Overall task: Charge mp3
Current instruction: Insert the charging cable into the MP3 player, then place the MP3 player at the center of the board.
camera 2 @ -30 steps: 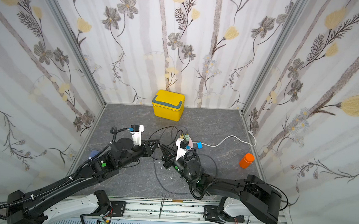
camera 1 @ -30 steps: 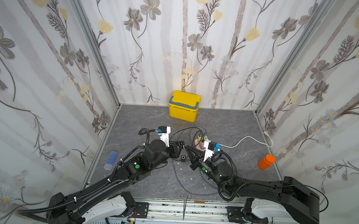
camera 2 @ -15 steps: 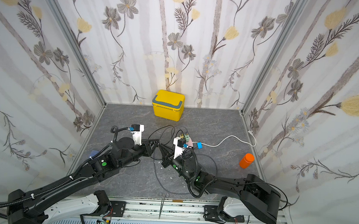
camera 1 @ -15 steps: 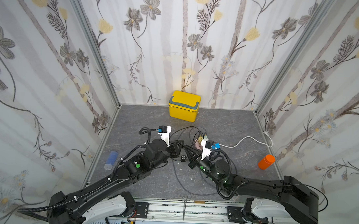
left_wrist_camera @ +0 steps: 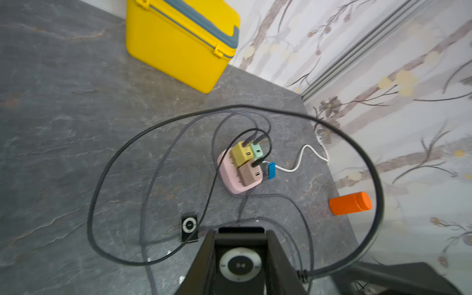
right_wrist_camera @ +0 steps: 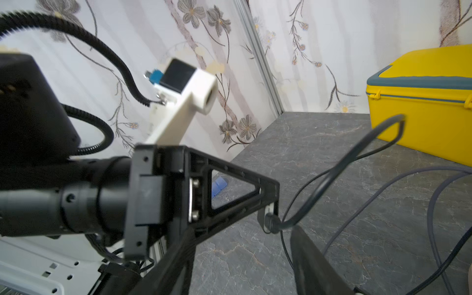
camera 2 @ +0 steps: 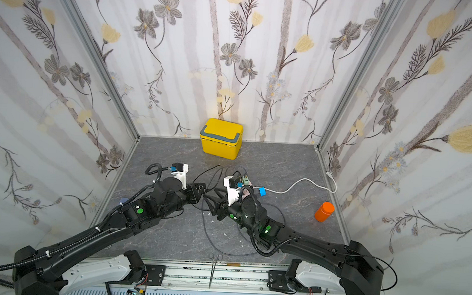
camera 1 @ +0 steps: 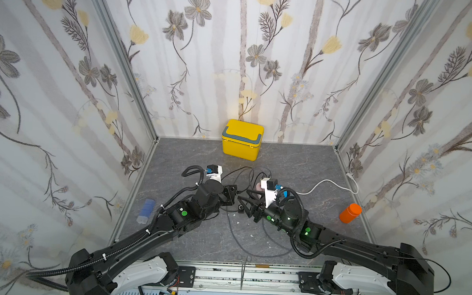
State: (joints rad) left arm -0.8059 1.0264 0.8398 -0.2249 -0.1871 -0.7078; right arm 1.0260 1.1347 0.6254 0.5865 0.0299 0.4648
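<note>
Left claw (camera 1: 234, 193): closed narrowly on the mp3 player (left_wrist_camera: 240, 265), gripping two opposite edges. The control wheel faces the wrist camera, and the player is held clear of the tabletop (camera 1: 298, 162).

Right claw (camera 1: 245, 202): jaws spread apart, holding nothing, tips just beside the left claw's.

Dark cable (right_wrist_camera: 339, 171): its plug end lies against the tip of the left claw. Whether it is seated in the player cannot be told. The cable loops widely across the tabletop.

Pink charging hub (left_wrist_camera: 233, 189): carries yellow, green and brown adapters.

Second small player (left_wrist_camera: 190, 229): lies flat near the hub.

Yellow box (camera 1: 242, 140): stands at the back wall.

Orange bottle (camera 1: 350, 213): sits well apart on the right.
</note>
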